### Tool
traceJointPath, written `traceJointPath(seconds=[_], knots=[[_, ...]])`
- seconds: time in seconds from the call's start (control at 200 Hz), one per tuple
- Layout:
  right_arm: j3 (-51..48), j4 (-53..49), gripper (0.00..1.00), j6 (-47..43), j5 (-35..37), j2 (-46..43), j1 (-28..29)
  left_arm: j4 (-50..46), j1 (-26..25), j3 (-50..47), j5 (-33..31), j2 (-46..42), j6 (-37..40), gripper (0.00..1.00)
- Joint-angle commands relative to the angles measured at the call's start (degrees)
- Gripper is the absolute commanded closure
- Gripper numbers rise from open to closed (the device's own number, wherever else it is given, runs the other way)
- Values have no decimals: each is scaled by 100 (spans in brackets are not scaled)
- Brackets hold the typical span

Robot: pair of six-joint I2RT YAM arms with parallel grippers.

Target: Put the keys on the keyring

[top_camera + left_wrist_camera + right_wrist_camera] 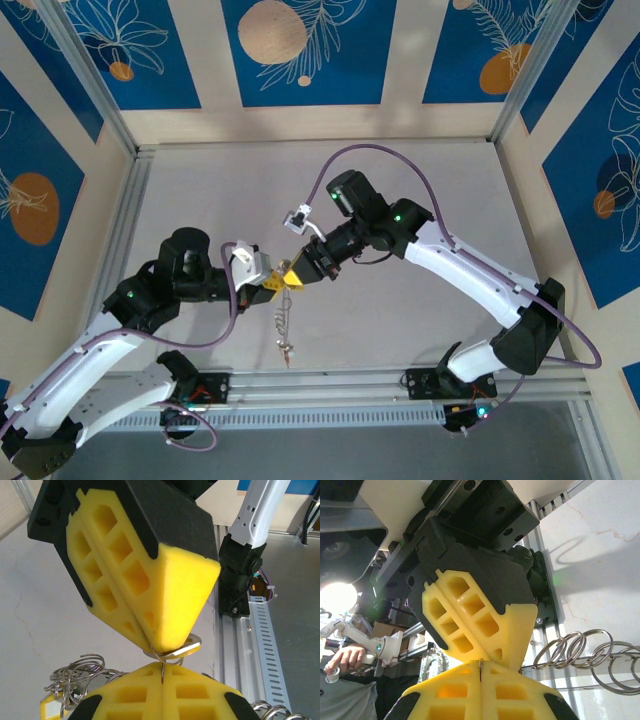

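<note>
Centrally, over the table (pixel 220 200), both grippers are met tip to tip. Left gripper (pixel 162 682) — pads pressed together on a thin wire (pixel 161 670) standing up from the seam; whether it is the keyring cannot be told. Right gripper (pixel 152 642) — pads pressed together, a flat metal key (pixel 181 648) with a yellow edge nipped at the tip. Keys (pixel 75 677) on coiled rings are bunched just beside the left pads; in the top view the bunch is strung from the meeting point toward the near edge.
</note>
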Motion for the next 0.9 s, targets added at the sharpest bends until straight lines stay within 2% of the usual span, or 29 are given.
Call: traceJointPath(seconds=[0.0,0.595,0.895], knots=[[98,-60,100,-35,-51,-122,20,132,-55,156,-66,-44,129,100],[-164,109,100,77,198,-277,1,230,-57,139,-358,-127,114,100],[-283,344,100,268,857,-374,36,269,-63,96,-337,-142,99,100]])
